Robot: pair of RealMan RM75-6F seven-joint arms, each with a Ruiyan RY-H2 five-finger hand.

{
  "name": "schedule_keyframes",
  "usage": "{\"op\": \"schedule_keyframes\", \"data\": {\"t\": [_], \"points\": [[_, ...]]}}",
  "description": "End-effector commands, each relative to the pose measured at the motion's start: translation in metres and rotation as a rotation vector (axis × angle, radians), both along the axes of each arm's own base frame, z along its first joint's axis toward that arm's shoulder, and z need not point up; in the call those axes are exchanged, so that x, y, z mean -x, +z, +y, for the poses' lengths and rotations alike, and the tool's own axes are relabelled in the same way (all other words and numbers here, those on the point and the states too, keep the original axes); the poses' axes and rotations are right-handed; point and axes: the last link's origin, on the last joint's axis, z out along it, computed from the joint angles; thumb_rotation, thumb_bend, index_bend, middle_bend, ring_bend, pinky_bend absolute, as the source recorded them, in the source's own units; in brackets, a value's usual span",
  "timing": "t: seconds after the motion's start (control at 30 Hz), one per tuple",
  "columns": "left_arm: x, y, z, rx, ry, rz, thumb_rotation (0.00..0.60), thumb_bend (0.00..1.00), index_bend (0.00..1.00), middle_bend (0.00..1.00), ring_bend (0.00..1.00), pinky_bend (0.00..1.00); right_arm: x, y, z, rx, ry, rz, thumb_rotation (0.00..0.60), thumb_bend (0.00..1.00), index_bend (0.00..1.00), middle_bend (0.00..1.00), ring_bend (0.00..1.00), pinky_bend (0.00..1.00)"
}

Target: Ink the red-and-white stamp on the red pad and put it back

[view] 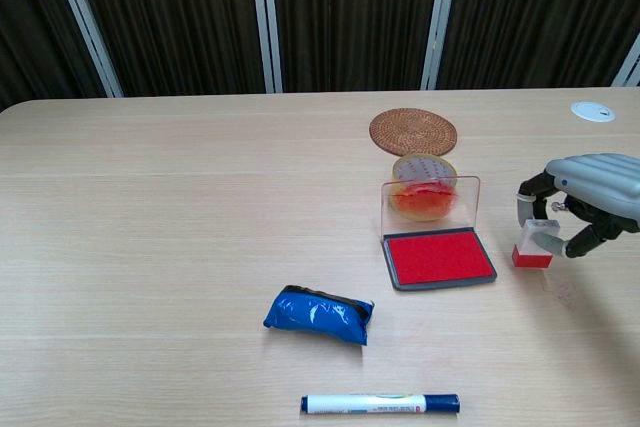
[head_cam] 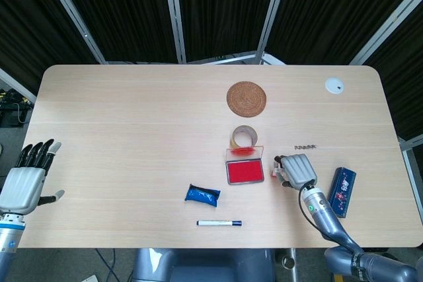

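Chest view shows the right hand (view: 588, 202) curled over the small red-and-white stamp (view: 534, 245), fingers closed around its white upper part while its red base looks to sit on the pale wooden tabletop (view: 160, 247), just beside the open red ink pad (view: 438, 258) with its clear lid standing upright. In my judgement the grip is shallow and high on the stamp, so it could tip or slip when lifted. The pad's raised lid is close to the path across, and a low carry might knock it or shift the pad. Head view shows the left hand (head_cam: 26, 181) off the tabletop's near left edge, fingers spread and holding nothing. A blue pouch (view: 318, 314) and a marker pen (view: 380, 404) lie well apart.
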Motion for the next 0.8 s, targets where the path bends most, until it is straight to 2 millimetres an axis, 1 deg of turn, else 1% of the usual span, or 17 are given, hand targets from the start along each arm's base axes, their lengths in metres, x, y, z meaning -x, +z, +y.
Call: {"op": "schedule_keyframes", "data": {"t": [0.03, 0.1, 0.23, 0.33, 0.4, 0.5, 0.57, 0.7, 0.8], "points": [[0.000, 0.000, 0.000, 0.001, -0.001, 0.000, 0.600, 0.00, 0.00, 0.00, 0.00, 0.00, -0.012, 0.008, -0.001, 0.013, 0.038, -0.037, 0.600, 0.43, 0.57, 0.58, 0.88, 1.00], [0.000, 0.000, 0.000, 0.002, -0.001, -0.001, 0.600, 0.00, 0.00, 0.00, 0.00, 0.00, -0.022, 0.012, -0.001, 0.018, 0.071, -0.064, 0.600, 0.43, 0.57, 0.58, 0.88, 1.00], [-0.001, -0.001, 0.000, 0.006, -0.004, -0.001, 0.600, 0.00, 0.00, 0.00, 0.00, 0.00, -0.049, 0.018, -0.001, 0.006, 0.174, -0.114, 0.600, 0.43, 0.57, 0.58, 0.88, 1.00], [-0.001, -0.001, -0.001, 0.007, -0.006, -0.001, 0.600, 0.00, 0.00, 0.00, 0.00, 0.00, -0.064, 0.015, -0.001, -0.024, 0.247, -0.124, 0.600, 0.43, 0.57, 0.58, 0.88, 1.00], [-0.001, -0.001, -0.001, 0.007, -0.006, -0.001, 0.600, 0.00, 0.00, 0.00, 0.00, 0.00, -0.073, 0.009, -0.003, -0.042, 0.289, -0.125, 0.600, 0.43, 0.58, 0.59, 0.88, 1.00], [-0.001, -0.001, -0.001, 0.006, -0.005, -0.001, 0.600, 0.00, 0.00, 0.00, 0.00, 0.00, -0.080, -0.001, -0.006, -0.060, 0.306, -0.136, 0.600, 0.44, 0.58, 0.59, 0.88, 1.00], [0.000, 0.000, -0.001, 0.004, -0.002, -0.002, 0.600, 0.00, 0.00, 0.00, 0.00, 0.00, -0.084, -0.010, -0.011, -0.065, 0.315, -0.139, 0.600, 0.44, 0.58, 0.59, 0.88, 1.00], [0.002, 0.001, 0.000, 0.003, 0.005, -0.001, 0.600, 0.00, 0.00, 0.00, 0.00, 0.00, -0.086, -0.025, -0.018, -0.055, 0.340, -0.103, 0.600, 0.44, 0.59, 0.60, 0.88, 1.00], [0.003, 0.000, 0.000, 0.005, 0.012, 0.000, 0.600, 0.00, 0.00, 0.00, 0.00, 0.00, -0.083, -0.035, -0.019, -0.057, 0.336, -0.091, 0.600, 0.44, 0.59, 0.60, 0.88, 1.00]]}}
